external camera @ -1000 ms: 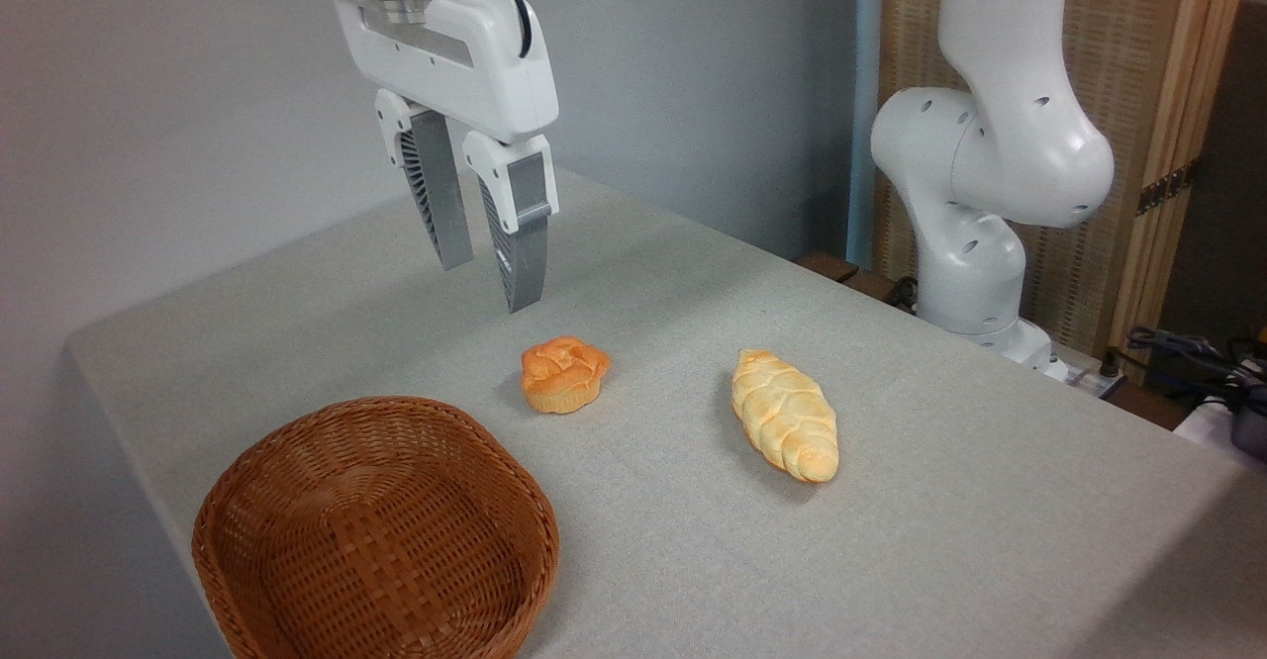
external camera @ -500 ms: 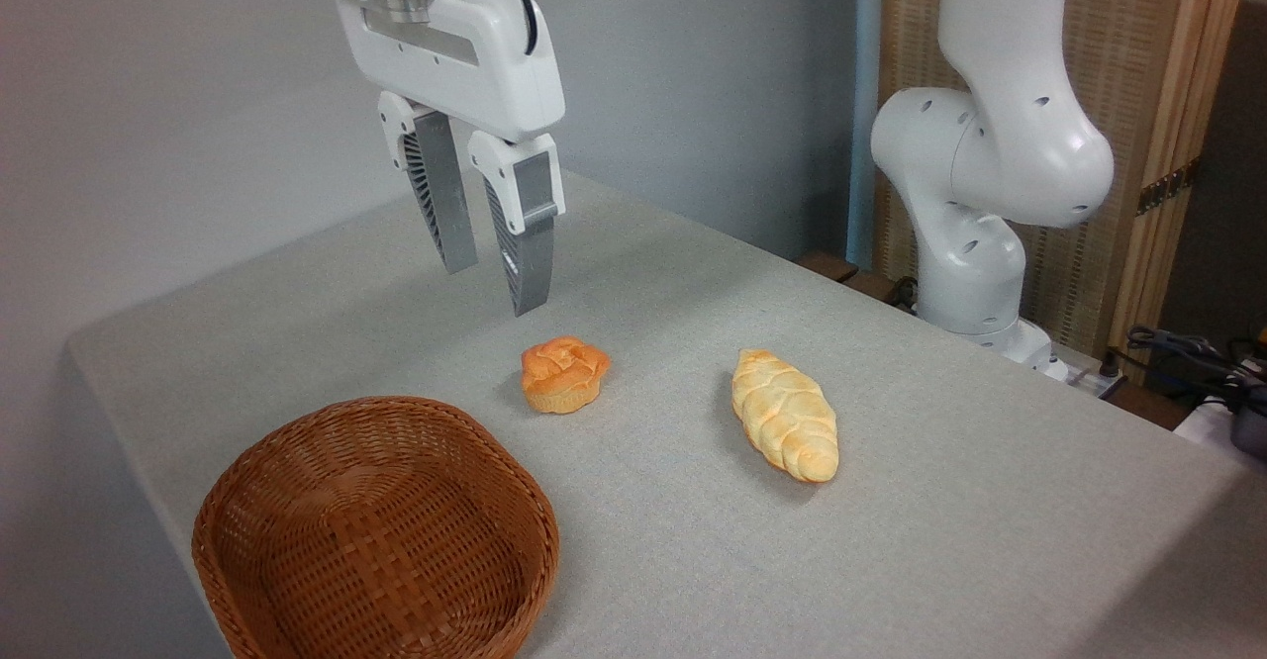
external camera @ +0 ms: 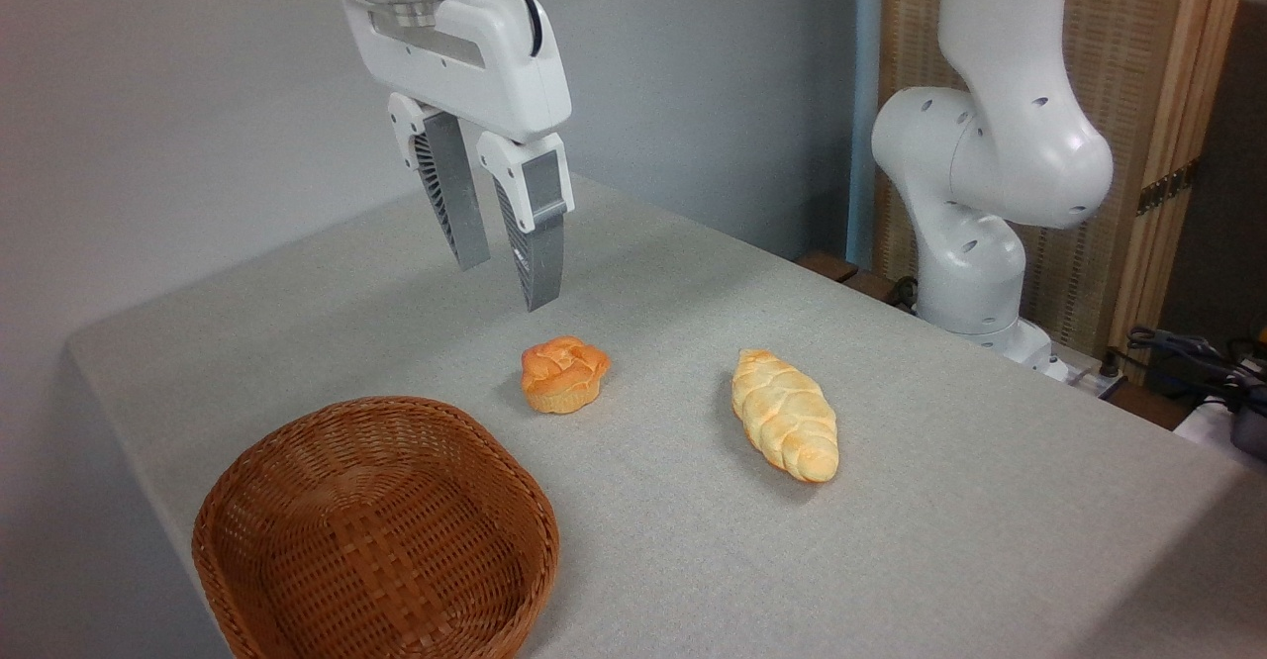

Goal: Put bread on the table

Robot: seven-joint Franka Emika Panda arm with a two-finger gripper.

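The scene is evenly and fairly brightly lit by soft, diffuse light from above, with no hard glare. Shadows are faint and short: a soft dark edge hugs the left side of the bun (external camera: 564, 373) and of the braided loaf (external camera: 785, 414) on the table (external camera: 990, 520), and the basket (external camera: 376, 530) is darker inside its near wall. The white arm (external camera: 990, 154) shows gentle highlights. Focus is sharp across the picture, with slight grain and no visible motion blur.

Orange-golden bread (external camera: 564, 374), grey woven table (external camera: 940, 540)
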